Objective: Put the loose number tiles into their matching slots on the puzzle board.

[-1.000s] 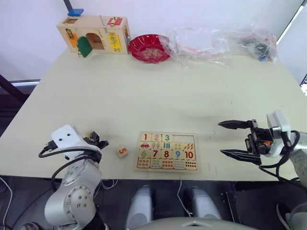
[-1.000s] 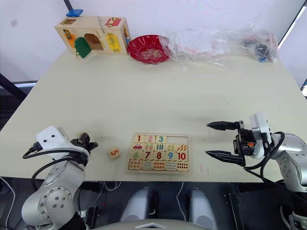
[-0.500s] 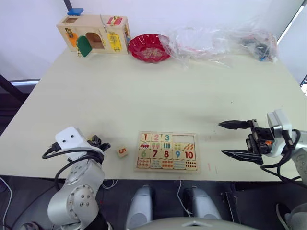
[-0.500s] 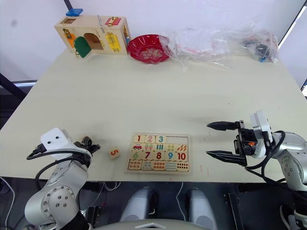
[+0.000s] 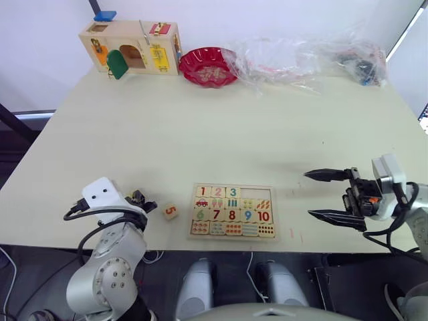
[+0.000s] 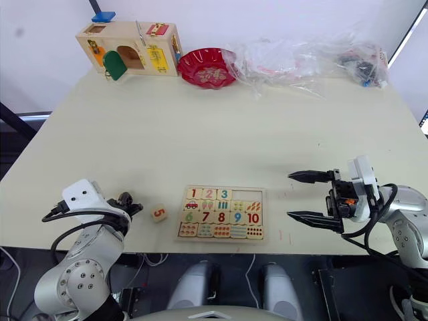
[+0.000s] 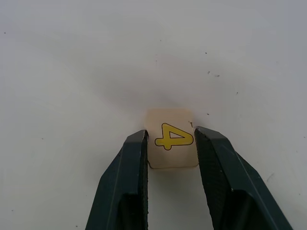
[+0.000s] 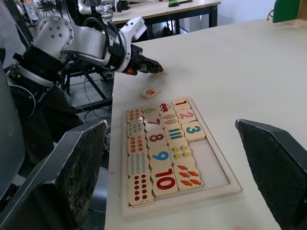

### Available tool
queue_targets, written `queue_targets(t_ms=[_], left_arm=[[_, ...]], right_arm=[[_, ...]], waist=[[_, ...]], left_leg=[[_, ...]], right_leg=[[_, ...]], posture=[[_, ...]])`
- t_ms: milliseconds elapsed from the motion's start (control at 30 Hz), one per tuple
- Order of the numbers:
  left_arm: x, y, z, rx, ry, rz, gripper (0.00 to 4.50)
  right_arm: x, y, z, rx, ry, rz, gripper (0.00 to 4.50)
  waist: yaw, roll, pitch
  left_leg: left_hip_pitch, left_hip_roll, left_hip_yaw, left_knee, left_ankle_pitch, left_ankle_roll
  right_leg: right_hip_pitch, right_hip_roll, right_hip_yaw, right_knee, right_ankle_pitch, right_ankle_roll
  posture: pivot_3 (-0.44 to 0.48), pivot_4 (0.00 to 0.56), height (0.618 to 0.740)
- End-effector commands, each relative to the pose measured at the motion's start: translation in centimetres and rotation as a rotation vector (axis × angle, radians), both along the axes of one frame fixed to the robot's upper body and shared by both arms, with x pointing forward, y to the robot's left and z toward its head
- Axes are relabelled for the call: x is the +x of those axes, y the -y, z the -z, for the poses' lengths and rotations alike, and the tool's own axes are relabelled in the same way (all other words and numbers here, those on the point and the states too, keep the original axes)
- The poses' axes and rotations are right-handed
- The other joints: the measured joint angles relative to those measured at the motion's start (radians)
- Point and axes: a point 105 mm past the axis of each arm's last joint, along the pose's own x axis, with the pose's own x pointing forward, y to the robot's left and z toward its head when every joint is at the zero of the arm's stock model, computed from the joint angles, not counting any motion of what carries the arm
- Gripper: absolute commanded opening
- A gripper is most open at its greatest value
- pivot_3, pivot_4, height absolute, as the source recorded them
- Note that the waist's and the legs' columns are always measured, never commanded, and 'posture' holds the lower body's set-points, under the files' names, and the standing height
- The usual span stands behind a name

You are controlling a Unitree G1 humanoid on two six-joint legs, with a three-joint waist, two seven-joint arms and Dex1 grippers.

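Sitting between left jaws: yellow 4 tile (image 7: 171, 139).

robot lab | pale worktable (image 5: 221, 127); more tables (image 8: 158, 9), cabling behind; toy latch box (image 5: 130, 48)

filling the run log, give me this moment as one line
left gripper: shut on yellow 4 tile | right gripper: open, idle | puzzle board: 1-3 placed | 5 tile: loose on table
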Motion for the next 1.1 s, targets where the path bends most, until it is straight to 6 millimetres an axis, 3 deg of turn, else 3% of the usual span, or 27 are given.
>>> queue_targets(t_ms=[33,233,300,333,500,767,1100], left_arm=[[0.1,0.7,-0.9,-0.011,0.048,0.015,0.96],[0.1,0.6,-0.8,-0.009,0.042,0.015,0.96],[0.1,0.6,-0.8,-0.013,0.046,0.02,2.02],[0.1,0.6,-0.8,-0.018,0.052,0.027,2.21],[-0.5,0.7,-2.1,0.003,0.102,0.135,4.36],[-2.1,0.6,-4.4,0.147,0.125,0.552,4.36],[-2.6,-2.5,-6.0,0.222,0.089,1.08,4.36]], right_arm=[[-0.4,-0.1,-0.9,0.007,0.039,-0.016,4.5],[-0.4,-0.1,-0.9,0.008,0.037,-0.014,4.5],[-0.5,0.0,-0.9,0.01,0.037,-0.014,4.5],[-0.5,0.0,-0.9,0.01,0.037,-0.014,4.5],[-0.5,0.0,-0.8,0.011,0.039,-0.011,4.5],[-0.2,-0.6,-0.6,0.038,0.049,-0.012,4.5],[-0.6,-1.3,-0.5,0.068,0.067,0.008,4.5]], waist=[[0.0,0.0,0.0],[0.0,-0.001,0.001],[0.0,-0.001,0.001],[0.0,-0.002,0.001],[-0.001,-0.002,0.001],[-0.002,-0.001,0.002],[0.002,0.004,0.005]], left_leg=[[0.0,0.0,0.0,0.0,0.0,0.0],[0.0,0.0,0.0,0.0,0.0,0.0],[0.0,0.0,0.0,0.0,0.0,0.0],[0.0,0.0,0.0,0.0,0.0,0.0],[0.0,0.0,0.0,0.0,0.0,0.0],[0.0,0.001,0.0,-0.001,0.0,0.0],[-0.001,0.003,0.001,-0.005,-0.003,-0.005]], right_leg=[[0.0,0.0,0.0,0.0,0.0,0.0],[0.0,0.0,0.0,0.0,0.0,0.0],[0.0,0.0,0.0,0.0,0.0,0.0],[0.0,0.0,0.0,0.0,0.0,0.0],[0.0,0.0,0.0,-0.001,0.0,0.0],[-0.001,0.0,-0.001,-0.001,0.0,0.0],[-0.004,-0.013,-0.004,-0.005,0.0,0.0]], posture=[[0.0,0.15,0.74],[0.0,0.15,0.74],[0.0,0.15,0.74],[0.0,0.15,0.74],[0.0,0.15,0.74],[0.0,0.15,0.74],[0.0,0.15,0.74]])
